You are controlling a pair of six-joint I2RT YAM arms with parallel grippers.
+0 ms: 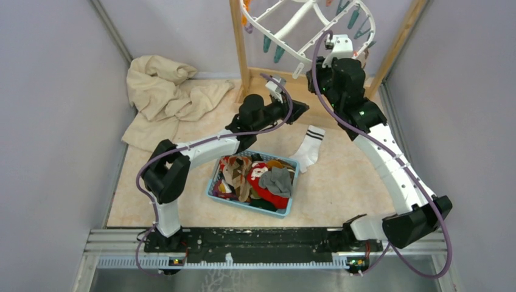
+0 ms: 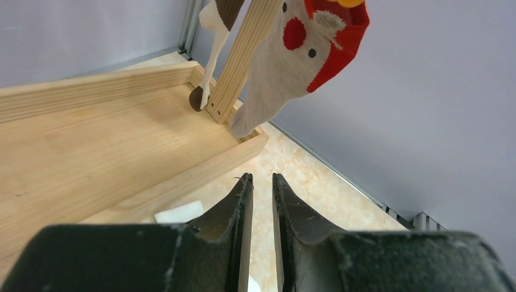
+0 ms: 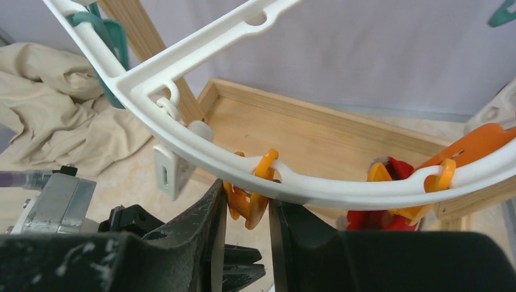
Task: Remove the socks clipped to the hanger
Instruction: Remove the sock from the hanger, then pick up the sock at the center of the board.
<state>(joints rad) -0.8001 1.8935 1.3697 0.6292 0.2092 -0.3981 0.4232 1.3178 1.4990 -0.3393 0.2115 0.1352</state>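
The white hanger (image 1: 292,21) hangs in the wooden rack, with teal and orange clips. My right gripper (image 1: 344,39) is up at its ring (image 3: 316,190), shut on an orange clip (image 3: 251,201) that holds no sock. Beside it another orange clip (image 3: 380,176) holds a red sock (image 3: 372,219). My left gripper (image 1: 298,111) is well above the table, in front of the rack base; in the left wrist view it (image 2: 261,182) is empty, its jaws a narrow gap apart. Above it hang a white-and-red face sock (image 2: 304,55) and a brown-and-cream sock (image 2: 220,12). A white sock with black stripes (image 1: 309,146) lies on the table.
A blue basket (image 1: 213,182) of mixed socks stands at the table's middle. A large beige cloth (image 1: 164,91) lies at the back left. The wooden rack's posts (image 1: 240,48) and base tray (image 2: 91,152) stand at the back. Grey walls close in both sides.
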